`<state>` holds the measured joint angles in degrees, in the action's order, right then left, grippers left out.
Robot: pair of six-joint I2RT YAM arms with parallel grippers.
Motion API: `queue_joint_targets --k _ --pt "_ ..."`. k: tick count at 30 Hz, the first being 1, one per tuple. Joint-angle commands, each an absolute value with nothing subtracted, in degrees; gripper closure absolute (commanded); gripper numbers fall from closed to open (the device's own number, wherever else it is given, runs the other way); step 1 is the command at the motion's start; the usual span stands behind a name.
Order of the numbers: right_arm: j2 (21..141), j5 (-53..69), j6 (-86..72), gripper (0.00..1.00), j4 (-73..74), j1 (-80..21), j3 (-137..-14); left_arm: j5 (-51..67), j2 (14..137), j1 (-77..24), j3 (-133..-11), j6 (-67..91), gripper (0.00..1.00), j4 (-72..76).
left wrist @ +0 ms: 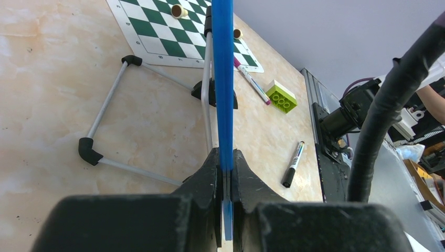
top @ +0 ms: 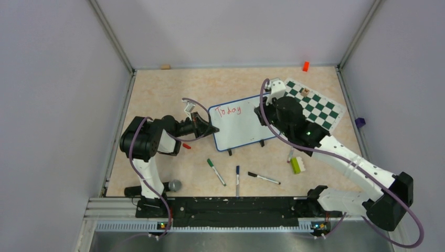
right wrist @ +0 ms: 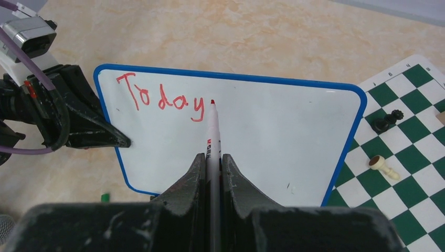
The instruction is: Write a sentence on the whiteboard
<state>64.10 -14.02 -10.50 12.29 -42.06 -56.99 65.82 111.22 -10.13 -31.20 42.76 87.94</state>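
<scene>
Pale marbled surface [top: 157,94], boxed in by grey walls, carries the whiteboard [top: 239,126] near its middle, propped on a wire stand with two black feet at its near edge. The left tool [top: 209,128] is pressed together on the board's left blue rim, pinching it. From that wrist the board is seen edge-on, so its face is hidden. The right tool [right wrist: 212,160] is clamped on a red marker [right wrist: 212,128], whose tip sits just right of the last letter; whether it touches the white face I cannot tell. The sentence [right wrist: 160,100] reads only "Today", in red, at the far left of the board. From above, the right arm covers the board's right end and most of the marker. A chess mat [top: 317,107] lies to the right, partly under that arm, its few pieces too small to name. Loose pens [top: 237,180] and a green brick [top: 296,165] lie nearer.
</scene>
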Motion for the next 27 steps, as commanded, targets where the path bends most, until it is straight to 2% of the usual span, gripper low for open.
queue_joint_targets --k 1,13,27 --pt "65.25 -16.10 -9.70 1.00 7.71 -41.40 -57.40 68.91 112.70 -10.72 -31.43 39.43 1.00 90.70" --pt "69.61 -15.24 -11.12 1.00 6.81 -41.40 -60.10 68.81 112.33 -10.72 -31.24 38.75 1.00 90.59" --pt "65.08 -16.15 -12.47 1.00 9.74 -41.37 -58.54 68.72 111.53 -10.81 -30.80 39.62 1.00 92.44"
